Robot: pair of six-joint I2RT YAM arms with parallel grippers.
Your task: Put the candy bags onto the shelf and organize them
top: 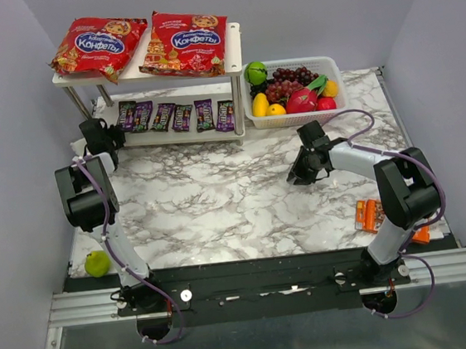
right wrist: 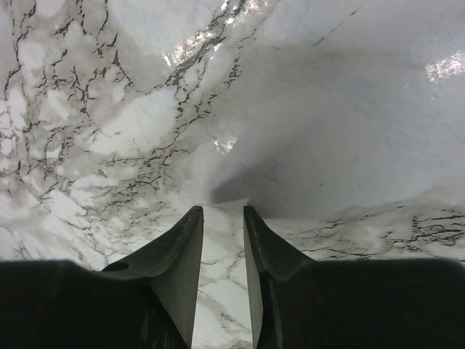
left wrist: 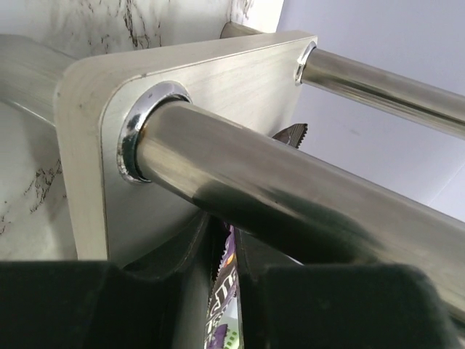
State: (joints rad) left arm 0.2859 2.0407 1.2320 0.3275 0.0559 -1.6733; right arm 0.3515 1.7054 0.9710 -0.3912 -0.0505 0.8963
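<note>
Two red candy bags (top: 98,43) (top: 186,42) lie side by side on the top board of the white shelf (top: 233,51). Several small purple packets (top: 182,116) lie in a row on the lower board. My left gripper (top: 101,140) is at the shelf's left end, shut on a purple packet (left wrist: 225,280) held edge-on between the jaws, close under a shelf board (left wrist: 91,153) and its metal leg (left wrist: 290,193). My right gripper (top: 300,174) hangs over the marble table, its jaws (right wrist: 223,211) slightly apart with nothing between them.
A white basket (top: 334,65) of fruit stands right of the shelf, with a green apple (top: 256,73) at its left corner. A green fruit (top: 97,263) lies at the table's near left. Orange packets (top: 371,214) lie near the right arm's base.
</note>
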